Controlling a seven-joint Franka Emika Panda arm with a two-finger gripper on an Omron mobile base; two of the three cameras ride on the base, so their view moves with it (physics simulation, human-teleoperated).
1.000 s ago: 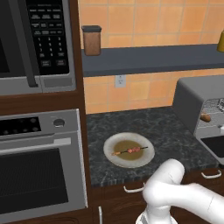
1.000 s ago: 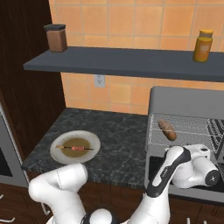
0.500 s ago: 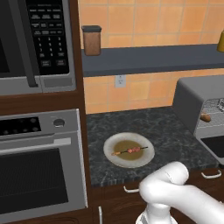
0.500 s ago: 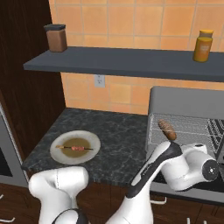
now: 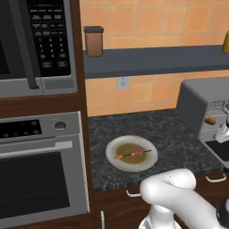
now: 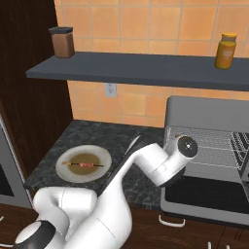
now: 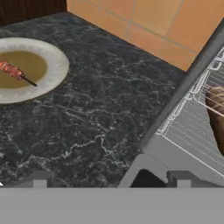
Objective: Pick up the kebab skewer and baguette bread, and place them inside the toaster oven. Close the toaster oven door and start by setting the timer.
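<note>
Where the dark wooden cabinetry fills the left of the left base view, a built-in steel oven [image 5: 38, 170] is seen below a black-panelled microwave [image 5: 33, 42]. To the right of these, a dark speckled stone counter [image 5: 165, 134] is backed by an orange tiled wall [image 6: 146, 24], across which a long grey shelf [image 6: 146, 70] is fixed. The toaster oven [image 6: 209, 146] is set at the right end of the counter, and its door [image 6: 209, 194] is folded down flat toward the front, so that the wire rack [image 6: 209, 146] is exposed. The white arm [image 6: 146, 165] is stretched from the base toward the open oven mouth. A round pale plate [image 5: 132, 153] with a brownish centre is placed on the counter, well apart from the toaster oven, and the kebab skewer [image 5: 133, 154] is laid across its middle. The baguette bread [image 7: 217, 111] is seen lying on the rack inside the toaster oven, at the right edge of the hand view. A brown lidded jar [image 6: 62, 42] is stood at the left end of the shelf and a yellow jar [image 6: 226, 50] near its right end. The gripper [image 7: 111, 179] is held over the counter beside the oven's near left corner, its fingertips [image 7: 39, 179] spread wide with nothing between them.
</note>
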